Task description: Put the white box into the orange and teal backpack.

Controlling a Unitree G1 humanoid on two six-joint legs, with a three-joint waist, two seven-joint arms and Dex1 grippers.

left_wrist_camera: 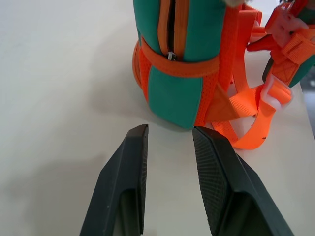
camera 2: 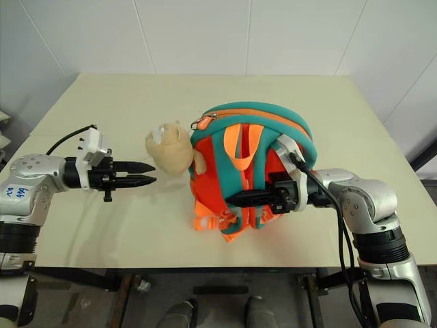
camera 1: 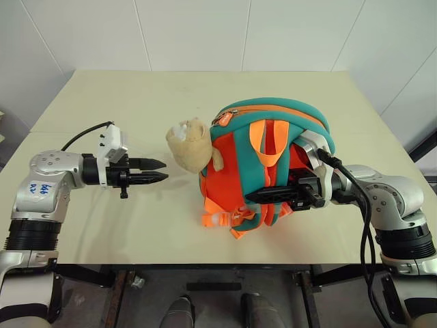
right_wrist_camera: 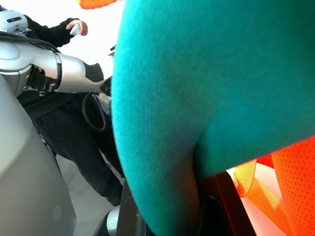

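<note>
Right claw [camera 1: 256, 195] (shut) against the orange and teal backpack [camera 1: 273, 143]

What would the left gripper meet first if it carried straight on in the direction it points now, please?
Most likely the tan plush animal head on the orange and teal backpack. The left gripper, fingers slightly apart, points across the table at it; exact height is unclear.
</note>
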